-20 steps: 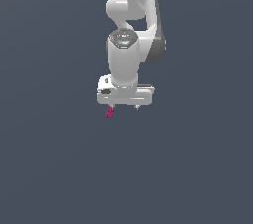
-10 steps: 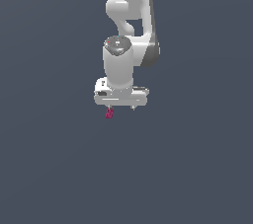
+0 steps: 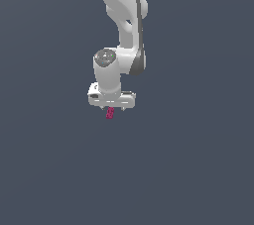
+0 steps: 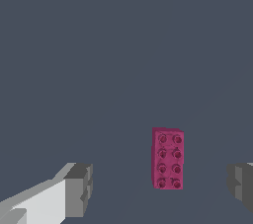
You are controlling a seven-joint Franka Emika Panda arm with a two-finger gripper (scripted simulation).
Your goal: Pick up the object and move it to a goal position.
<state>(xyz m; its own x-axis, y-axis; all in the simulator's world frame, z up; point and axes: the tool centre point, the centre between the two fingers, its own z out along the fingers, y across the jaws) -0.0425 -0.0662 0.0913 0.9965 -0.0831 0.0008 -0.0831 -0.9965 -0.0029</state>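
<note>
White pincer (image 3: 111,108) spread apart, now shifted toward exterior view's left; small magenta studded oblong block (image 4: 167,158) between fingers, ungripped.

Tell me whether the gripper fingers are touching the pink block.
Apart. The wrist view shows the pink block between the open fingers, with bare floor on both sides.

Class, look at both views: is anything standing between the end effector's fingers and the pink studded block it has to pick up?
Nothing visible does. In the wrist view the pink block lies in the open gap of the end effector, apart from both fingers, with only bare grey surface between them. The exterior view shows no other object nearby.
</note>
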